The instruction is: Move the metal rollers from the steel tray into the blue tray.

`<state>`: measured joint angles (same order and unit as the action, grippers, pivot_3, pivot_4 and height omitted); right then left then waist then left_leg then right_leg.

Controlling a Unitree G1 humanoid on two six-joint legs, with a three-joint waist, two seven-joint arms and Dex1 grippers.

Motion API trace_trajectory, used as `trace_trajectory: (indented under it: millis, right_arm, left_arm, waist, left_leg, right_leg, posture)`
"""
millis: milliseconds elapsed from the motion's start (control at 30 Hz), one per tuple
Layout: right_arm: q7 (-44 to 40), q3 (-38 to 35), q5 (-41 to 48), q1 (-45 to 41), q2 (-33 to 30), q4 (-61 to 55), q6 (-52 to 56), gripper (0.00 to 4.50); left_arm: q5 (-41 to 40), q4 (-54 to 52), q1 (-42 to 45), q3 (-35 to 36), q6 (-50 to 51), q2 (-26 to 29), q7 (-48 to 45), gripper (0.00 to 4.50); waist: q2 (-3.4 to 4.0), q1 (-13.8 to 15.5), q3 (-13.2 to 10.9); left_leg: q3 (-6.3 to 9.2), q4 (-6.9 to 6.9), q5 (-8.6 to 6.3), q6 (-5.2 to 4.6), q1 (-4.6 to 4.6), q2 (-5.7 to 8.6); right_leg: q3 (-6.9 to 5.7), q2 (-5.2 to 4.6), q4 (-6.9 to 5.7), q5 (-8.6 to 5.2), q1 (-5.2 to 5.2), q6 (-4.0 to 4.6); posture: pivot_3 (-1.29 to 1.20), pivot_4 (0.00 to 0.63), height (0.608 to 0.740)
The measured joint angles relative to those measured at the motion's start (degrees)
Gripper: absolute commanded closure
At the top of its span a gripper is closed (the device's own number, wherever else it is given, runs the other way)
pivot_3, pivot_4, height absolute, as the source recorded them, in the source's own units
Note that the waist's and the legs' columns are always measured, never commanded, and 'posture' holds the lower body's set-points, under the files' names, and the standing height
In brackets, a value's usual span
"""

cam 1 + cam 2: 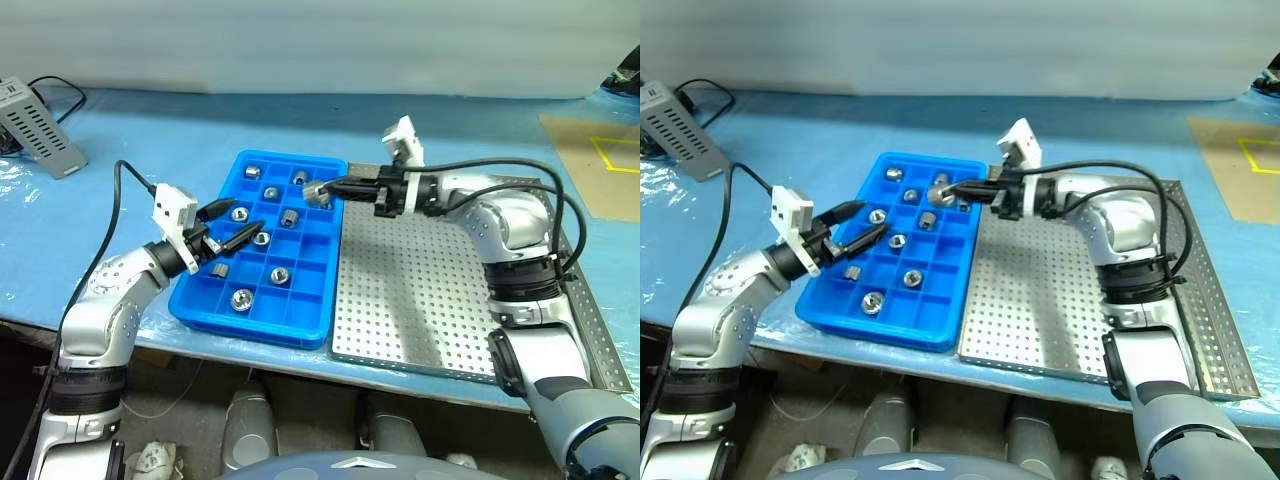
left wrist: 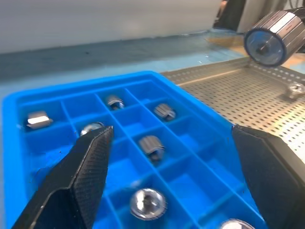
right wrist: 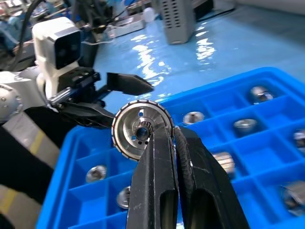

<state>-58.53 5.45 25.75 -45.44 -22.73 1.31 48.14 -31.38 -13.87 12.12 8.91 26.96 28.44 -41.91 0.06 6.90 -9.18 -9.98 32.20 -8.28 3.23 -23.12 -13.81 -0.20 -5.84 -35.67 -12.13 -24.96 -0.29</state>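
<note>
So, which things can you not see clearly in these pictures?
- Steel tray: part of its near edge is hidden behind the right arm in the left eye view.
- Roller in the right gripper: the fingers cover its lower right part in the right wrist view.
- Blue tray: the left wrist view's edges cut off its near cells.

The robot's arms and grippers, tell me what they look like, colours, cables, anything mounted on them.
Both arms have silver-grey rounded shells with black joint bands. Each ends in a gripper of two black tapered fingers: left gripper, right gripper. A white boxy camera sits on each wrist, and a black cable loops along each arm.
</note>
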Motion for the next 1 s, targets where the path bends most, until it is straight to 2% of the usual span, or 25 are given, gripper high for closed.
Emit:
trace_trajectory:
  millis: [267, 567, 667, 867, 1000]
  right_arm:
    - [4.2, 5.4, -2.7, 2.0, 2.2, 0.3, -0.8, 4.47]
    - [2.9, 6.8, -5.5, 2.8, -2.1, 3.1, -3.3, 4.47]
    - [2.4, 7.6, -6.4, 3.6, -2.8, 3.2, -4.2, 3.81]
    - [4.4, 8.7, -8.3, 4.0, -2.2, 4.4, -4.7, 1.89]
    - [8.9, 3.4, -7.6, 3.2, -1.3, 6.7, -5.3, 1.89]
  left_arm:
    - [0.1, -3.3, -2.0, -0.4, 1.3, 0.2, 2.2, 0.31]
    - [0.0, -4.2, -3.0, 0.0, 1.8, 1.7, 2.1, 0.31]
    - [0.0, -4.1, -3.0, 0.0, 1.8, 2.0, 2.1, 0.31]
    - [-0.4, -4.2, -1.7, -1.6, 2.7, 1.2, 2.1, 0.31]
    - [-0.2, -4.0, 0.5, -6.8, 3.1, -2.2, 2.0, 0.31]
  waist:
    - [-0.03, 0.2, 0.0]
    - [-0.03, 0.1, 0.0]
    - [-0.03, 0.1, 0.0]
    - [-0.04, 0.1, 0.0]
    - [-0.04, 0.2, 0.0]
  left_leg:
    - [0.00, -0.04, 0.06, 0.10, -0.06, 0.02]
    - [0.00, -0.12, 0.12, 0.21, -0.05, -0.04]
    - [0.00, -0.12, 0.13, 0.22, -0.03, -0.04]
    - [0.00, -0.08, 0.16, 0.27, -0.01, -0.06]
    - [0.00, -0.01, 0.16, 0.27, -0.06, -0.01]
  right_leg:
    - [0.14, 0.03, 0.14, 0.00, 0.00, 0.00]
    - [0.16, 0.24, 0.26, 0.00, -0.02, -0.01]
    - [0.17, 0.25, 0.24, 0.00, -0.02, -0.01]
    - [0.22, 0.29, 0.18, 0.01, -0.02, 0.00]
    - [0.28, 0.26, 0.16, 0.01, 0.00, 0.01]
  posture:
    - [0.13, 0.150, 0.740]
    - [0.12, 0.150, 0.740]
    - [0.12, 0.150, 0.740]
    - [0.07, 0.150, 0.740]
    - [0.00, 0.150, 0.740]
